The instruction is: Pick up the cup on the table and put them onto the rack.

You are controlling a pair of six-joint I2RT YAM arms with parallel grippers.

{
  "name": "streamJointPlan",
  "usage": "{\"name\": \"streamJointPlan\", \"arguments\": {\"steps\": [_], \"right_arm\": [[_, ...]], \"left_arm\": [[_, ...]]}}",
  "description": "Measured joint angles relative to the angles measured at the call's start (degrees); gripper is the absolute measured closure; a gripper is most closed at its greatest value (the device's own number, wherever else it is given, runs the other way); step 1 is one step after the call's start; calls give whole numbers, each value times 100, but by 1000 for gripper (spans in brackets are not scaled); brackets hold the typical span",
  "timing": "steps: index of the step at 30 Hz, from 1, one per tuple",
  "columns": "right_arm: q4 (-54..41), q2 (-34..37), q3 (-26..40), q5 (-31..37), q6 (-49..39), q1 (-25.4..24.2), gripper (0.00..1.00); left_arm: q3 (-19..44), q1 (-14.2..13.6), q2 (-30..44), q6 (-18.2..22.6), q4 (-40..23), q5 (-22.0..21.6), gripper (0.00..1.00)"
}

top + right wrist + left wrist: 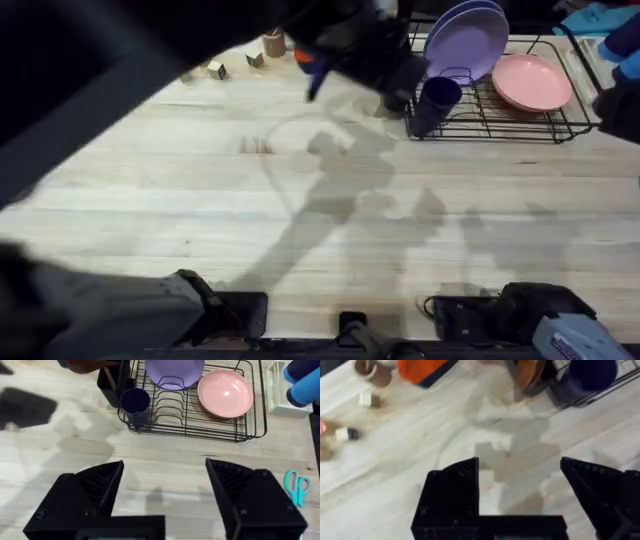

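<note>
Nearest the bases, the right pincer (165, 492) sits parked high over bare surface (300, 230), jaws spread wide with nothing between them, so it's basically out of the way. The left pincer (520, 495) hangs mid-surface, jaws also wide apart and empty, pointed toward the rack. Farther back, the cup (436, 102) sits upright at the near left corner of the rack (520, 125), right beside the utensil holder (111, 382). Can't tell whether its base is fully inside the wires. Purple plate (466, 38) and pink plate (532, 82) take up the rest, which probably explains that corner spot.
</note>
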Motion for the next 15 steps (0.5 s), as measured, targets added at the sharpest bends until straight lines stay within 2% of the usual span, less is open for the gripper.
{"name": "streamJointPlan", "arguments": {"steps": [2,3,10,13,14,15], "right_arm": [[0,1,0,0,0,0,7],[19,0,0,-2,0,0,7],[155,75,4,-9,0,0,7],[211,235,4,-163,0,0,7],[298,474,4,-420,0,0,7],[313,581,4,-533,0,0,7]], "left_arm": [[-379,102,-424,-1,1,0,8],[-1010,422,-1297,0,-88,-101,8],[-1660,1037,-2657,0,-394,-503,8],[-1807,1299,-3149,0,-831,-627,8],[-1832,1588,-3444,-7,-1242,-692,9],[-1834,1687,-3502,-17,-1353,-697,8]]}}
